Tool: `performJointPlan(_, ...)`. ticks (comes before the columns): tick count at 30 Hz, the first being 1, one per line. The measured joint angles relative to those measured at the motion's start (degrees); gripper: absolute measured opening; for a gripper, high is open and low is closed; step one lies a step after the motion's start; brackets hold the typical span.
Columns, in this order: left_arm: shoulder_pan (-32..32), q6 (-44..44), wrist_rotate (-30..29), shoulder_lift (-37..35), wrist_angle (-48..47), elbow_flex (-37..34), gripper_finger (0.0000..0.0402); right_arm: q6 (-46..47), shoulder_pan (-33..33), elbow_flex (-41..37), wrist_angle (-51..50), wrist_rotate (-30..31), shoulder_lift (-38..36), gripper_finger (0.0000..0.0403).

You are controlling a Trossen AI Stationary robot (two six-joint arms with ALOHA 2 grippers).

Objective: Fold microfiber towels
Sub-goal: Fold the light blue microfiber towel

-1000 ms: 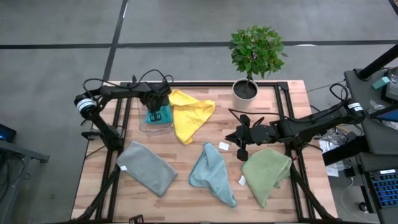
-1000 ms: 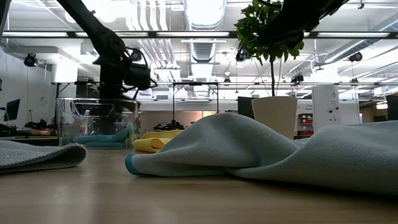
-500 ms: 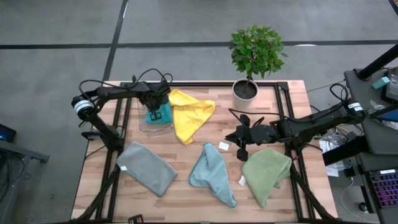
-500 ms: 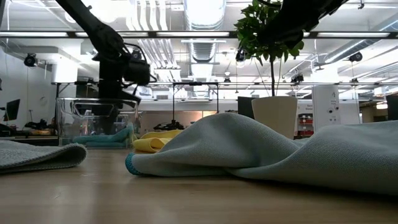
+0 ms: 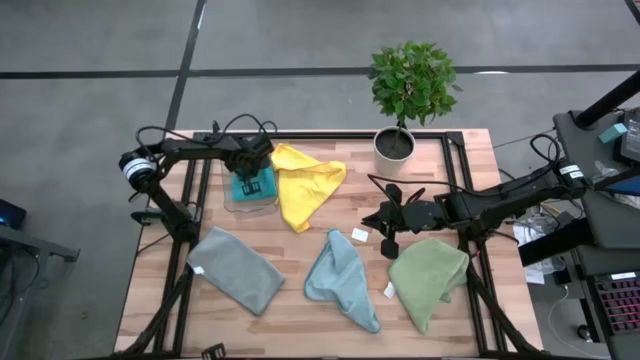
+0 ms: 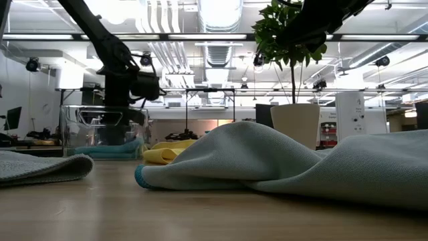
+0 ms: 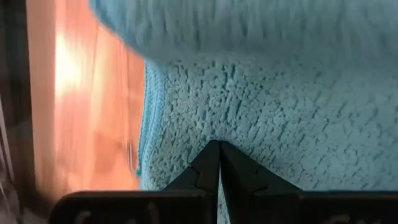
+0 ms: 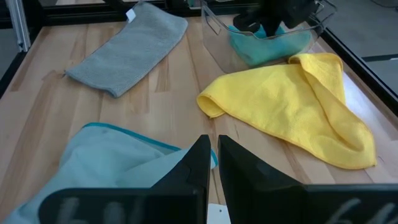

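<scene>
High view: left gripper (image 5: 252, 178) reaches into the clear plastic bin (image 5: 232, 203), fingers apparently pinched together against the teal towel (image 5: 244, 189) inside. Right gripper (image 5: 385, 232), closed and empty, hovers mid-table.

Bright overhead lighting, soft shadows; left wrist pic blurred w/ motion.

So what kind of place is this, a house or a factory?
Probably a robot lab or workshop, not a house. The low view shows a tall ceiling with bare pipes and strip lights, two robot arms work at a wooden table, and a keyboard sits at a desk beside it.
</scene>
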Motion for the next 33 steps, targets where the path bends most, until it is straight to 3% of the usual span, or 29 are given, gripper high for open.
performJointPlan(5,0.0,-1.2,-3.1,-0.3,-4.3,0.1,0.0000,0.0,0.0,0.0,0.2,0.0,0.0,0.0022)
performJointPlan(12,-0.1,-0.1,-3.1,-2.6,-4.4,1.6,0.0000,0.0,0.0,0.0,0.2,0.0,0.0,0.0022)
performJointPlan(19,-2.8,-1.5,-2.5,-10.0,-4.2,2.9,0.0000,0.0,0.0,0.0,0.4,0.0,0.0,0.0022)
performJointPlan(25,-11.2,-10.7,4.0,-19.6,-2.6,2.9,0.0000,-0.1,0.0,-1.1,3.6,0.0,0.4,0.0022)
performJointPlan(33,-28.8,-19.7,4.6,-26.0,11.0,1.3,0.0000,0.5,0.0,-2.3,6.2,0.0,5.2,0.0022)
